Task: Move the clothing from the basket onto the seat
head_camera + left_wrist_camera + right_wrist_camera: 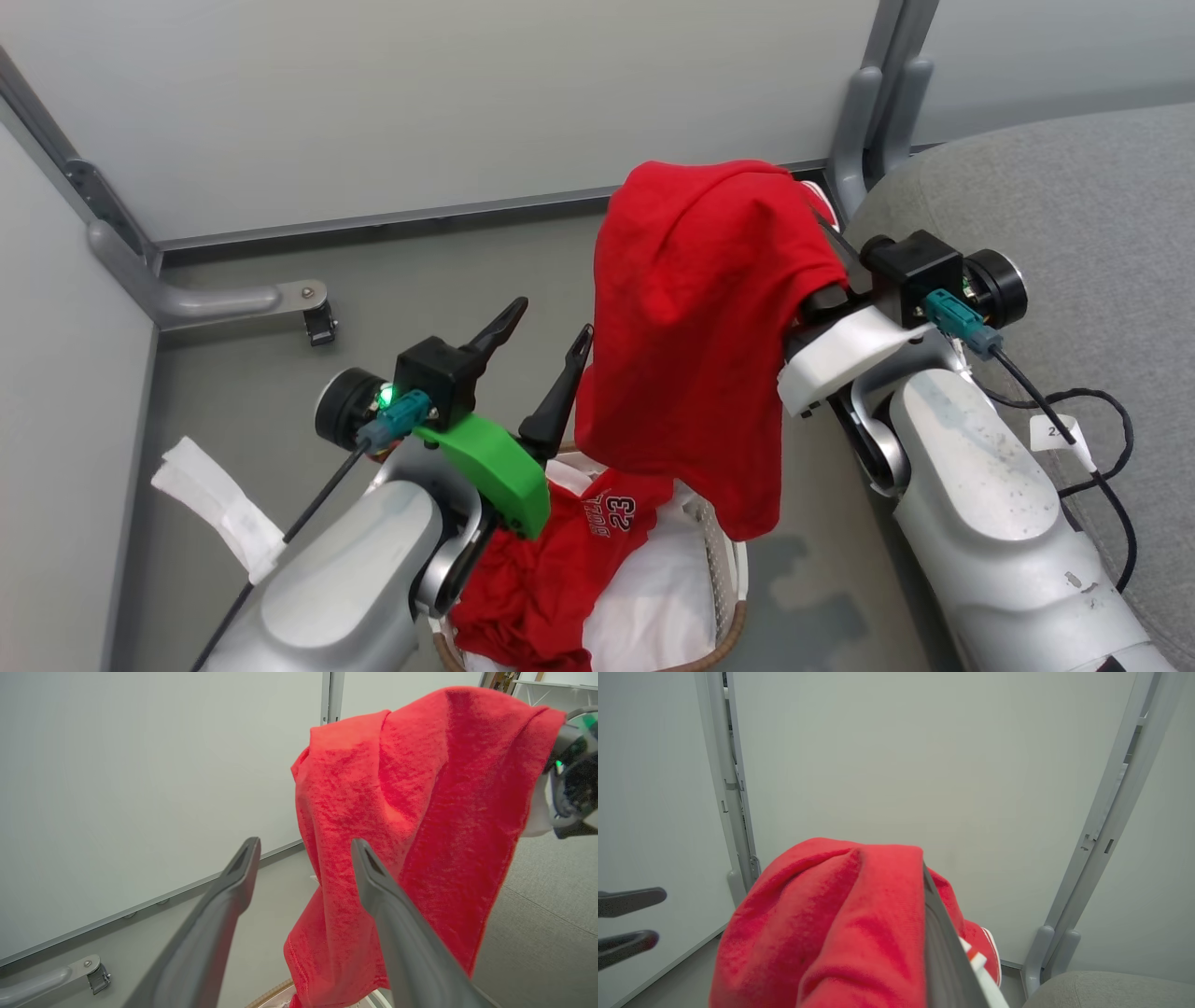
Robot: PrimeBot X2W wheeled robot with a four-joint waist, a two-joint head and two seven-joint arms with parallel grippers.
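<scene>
While the right gripper [927, 882] pinches a red shirt [691, 308], the cloth drapes over it, hanging above the basket [738, 623]. The left gripper [551, 319], fingers spread wide and empty, hovers over the basket's left side. A red "23" jersey [560, 551] lies inside; the grey couch cushion [1074, 205] stands to the basket's right.

Pale grey partition panels [420, 93] are framed by grey metal posts [882, 103]. A smooth grey floor [280, 392] is seen below, crossed by a metal foot bracket [233, 301] at the left.
</scene>
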